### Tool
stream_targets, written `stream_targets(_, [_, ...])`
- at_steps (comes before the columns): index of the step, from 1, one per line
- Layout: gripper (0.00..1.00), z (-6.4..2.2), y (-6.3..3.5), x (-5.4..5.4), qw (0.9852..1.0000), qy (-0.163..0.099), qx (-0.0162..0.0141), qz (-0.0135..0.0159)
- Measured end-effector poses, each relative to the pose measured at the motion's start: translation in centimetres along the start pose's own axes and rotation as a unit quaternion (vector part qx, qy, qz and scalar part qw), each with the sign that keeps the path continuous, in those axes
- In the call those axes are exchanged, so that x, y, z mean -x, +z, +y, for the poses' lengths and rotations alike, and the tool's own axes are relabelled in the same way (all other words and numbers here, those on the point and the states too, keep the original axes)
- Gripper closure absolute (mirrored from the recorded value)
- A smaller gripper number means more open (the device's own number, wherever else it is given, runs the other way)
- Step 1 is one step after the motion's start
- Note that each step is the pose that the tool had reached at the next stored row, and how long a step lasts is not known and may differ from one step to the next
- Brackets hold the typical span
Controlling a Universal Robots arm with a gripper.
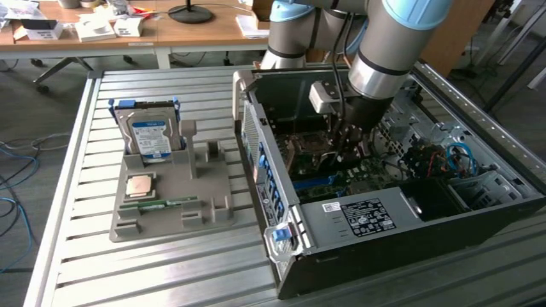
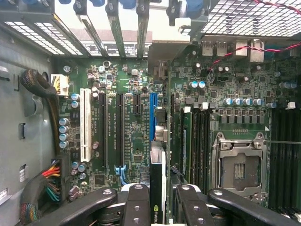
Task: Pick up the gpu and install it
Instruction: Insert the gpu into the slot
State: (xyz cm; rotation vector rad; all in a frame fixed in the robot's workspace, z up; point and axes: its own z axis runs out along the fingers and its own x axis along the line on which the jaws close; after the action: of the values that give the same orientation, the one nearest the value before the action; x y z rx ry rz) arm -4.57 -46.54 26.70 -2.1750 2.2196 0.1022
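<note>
Holding the gpu [image 2: 157, 181] edge-on between narrowly set jaws, my claw [image 2: 160, 205] hung inside the open computer case [image 1: 410, 220], the card upright above the motherboard [image 2: 134, 141] so that its lower edge faced the blue expansion slot [image 2: 153, 110] for seating.

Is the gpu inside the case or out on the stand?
Inside: the claw grips the gpu edge-on at the blue motherboard slot.

Soft even daylight; glare thru case grille [image 2: 244, 16], interior dimmer.

Exterior view high, angled down over computer case [image 1: 384, 256], wrist view close above motherboard [image 2: 136, 141], shared by both
</note>
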Motion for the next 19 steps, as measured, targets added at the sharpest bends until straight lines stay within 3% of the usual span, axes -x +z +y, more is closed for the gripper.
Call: stream_targets(19, [0.74, 0.37, 0.01, -0.27, 1.0, 0.0, -0.0001, 0.0])
